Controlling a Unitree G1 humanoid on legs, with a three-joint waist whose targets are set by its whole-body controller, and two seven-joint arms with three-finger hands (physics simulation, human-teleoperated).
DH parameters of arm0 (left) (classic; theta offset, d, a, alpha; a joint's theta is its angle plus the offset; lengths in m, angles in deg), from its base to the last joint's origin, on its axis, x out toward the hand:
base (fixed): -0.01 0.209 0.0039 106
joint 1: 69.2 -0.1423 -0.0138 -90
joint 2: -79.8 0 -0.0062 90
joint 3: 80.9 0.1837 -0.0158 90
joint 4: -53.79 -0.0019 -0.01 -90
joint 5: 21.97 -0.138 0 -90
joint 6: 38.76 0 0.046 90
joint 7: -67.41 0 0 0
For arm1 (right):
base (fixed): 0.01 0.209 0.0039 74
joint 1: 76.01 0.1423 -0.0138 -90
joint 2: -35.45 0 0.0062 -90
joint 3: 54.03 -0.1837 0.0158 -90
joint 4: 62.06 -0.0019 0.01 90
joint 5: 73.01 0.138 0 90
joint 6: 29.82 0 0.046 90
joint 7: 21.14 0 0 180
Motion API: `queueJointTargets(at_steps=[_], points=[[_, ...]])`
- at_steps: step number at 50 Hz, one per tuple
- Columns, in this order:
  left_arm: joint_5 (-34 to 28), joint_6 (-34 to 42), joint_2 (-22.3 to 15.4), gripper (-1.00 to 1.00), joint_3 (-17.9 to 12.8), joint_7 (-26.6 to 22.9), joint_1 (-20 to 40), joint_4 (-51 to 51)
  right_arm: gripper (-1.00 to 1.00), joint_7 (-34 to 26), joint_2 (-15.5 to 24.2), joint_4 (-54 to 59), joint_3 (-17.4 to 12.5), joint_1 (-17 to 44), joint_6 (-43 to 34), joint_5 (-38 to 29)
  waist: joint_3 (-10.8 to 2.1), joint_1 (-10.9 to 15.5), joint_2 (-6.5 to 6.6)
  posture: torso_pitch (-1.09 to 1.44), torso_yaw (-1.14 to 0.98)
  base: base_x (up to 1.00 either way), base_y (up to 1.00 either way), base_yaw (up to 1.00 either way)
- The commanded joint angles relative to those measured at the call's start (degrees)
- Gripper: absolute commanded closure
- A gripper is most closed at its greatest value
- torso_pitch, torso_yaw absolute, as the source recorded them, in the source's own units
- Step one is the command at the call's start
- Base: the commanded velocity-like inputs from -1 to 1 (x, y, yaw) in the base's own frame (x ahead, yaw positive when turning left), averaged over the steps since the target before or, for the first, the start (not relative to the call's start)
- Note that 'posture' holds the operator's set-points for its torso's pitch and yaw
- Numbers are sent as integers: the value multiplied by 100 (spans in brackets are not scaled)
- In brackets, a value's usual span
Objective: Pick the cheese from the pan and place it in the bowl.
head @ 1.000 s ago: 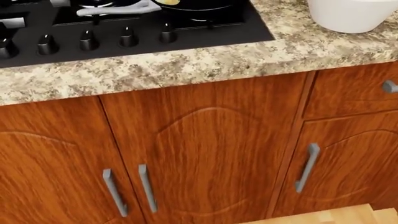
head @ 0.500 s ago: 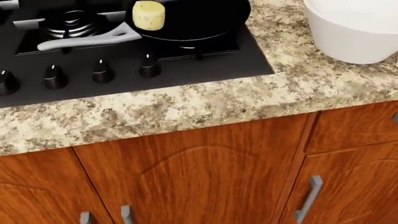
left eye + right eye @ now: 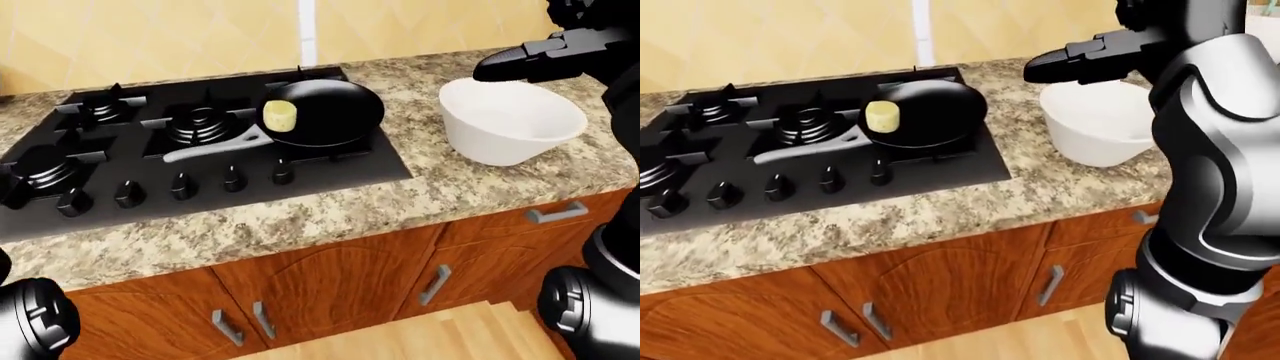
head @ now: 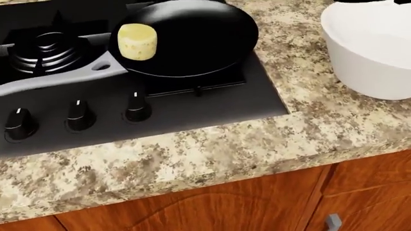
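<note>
A pale yellow cheese cylinder (image 4: pixel 137 42) lies at the left edge inside the black pan (image 4: pixel 199 33), which sits on a burner with its grey handle (image 4: pixel 58 77) pointing left. The white bowl (image 4: pixel 369 57) stands empty on the counter to the right of the stove. My right hand (image 3: pixel 1040 71) is open and empty. It hovers above the bowl's left rim with its fingers pointing left toward the pan. My left hand does not show; only a black arm joint (image 3: pixel 35 326) is at the left-eye view's bottom left.
The black gas stove (image 3: pixel 330 169) has several burners and a row of knobs (image 3: pixel 180 186) along its near edge. The speckled granite counter (image 3: pixel 300 225) ends above wooden cabinet doors with grey handles (image 3: pixel 435 283). A wooden floor (image 3: pixel 440 337) lies below.
The head camera has moved closer to the stove. The cabinet doors slid mostly out of the bottom of the head view, and the pan, cheese and bowl came fully into view. Nothing on the counter moved.
</note>
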State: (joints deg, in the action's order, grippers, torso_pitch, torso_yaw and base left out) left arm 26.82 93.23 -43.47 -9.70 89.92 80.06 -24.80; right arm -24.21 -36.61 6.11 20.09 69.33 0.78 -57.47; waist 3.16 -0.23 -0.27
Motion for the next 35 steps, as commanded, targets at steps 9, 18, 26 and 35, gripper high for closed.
queueJointTargets(at_steps=[9, 18, 26, 35], points=[[-131, -160, -106, -100, -207, -11, 190, 52, -100, -42, 59, -111, -51, 193, 300, 9, -125, -5, 504, 0, 0, 11, 0, 0], [-46, -163, -143, -100, -209, 30, 181, 66, -100, -38, 84, -160, -58, 182, 255, 18, -84, 40, 95, 0, 0, 11, 0, 0], [-36, -170, -148, -100, -207, 40, 155, 77, -100, -38, 83, -163, -90, 161, 261, 40, -153, 51, -126, 0, 0, 12, 0, 0], [-54, -176, -121, -100, -205, 19, 162, 69, -100, -21, 58, -90, -26, 158, 315, -27, -197, -84, 545, 0, 0, 11, 0, 0]])
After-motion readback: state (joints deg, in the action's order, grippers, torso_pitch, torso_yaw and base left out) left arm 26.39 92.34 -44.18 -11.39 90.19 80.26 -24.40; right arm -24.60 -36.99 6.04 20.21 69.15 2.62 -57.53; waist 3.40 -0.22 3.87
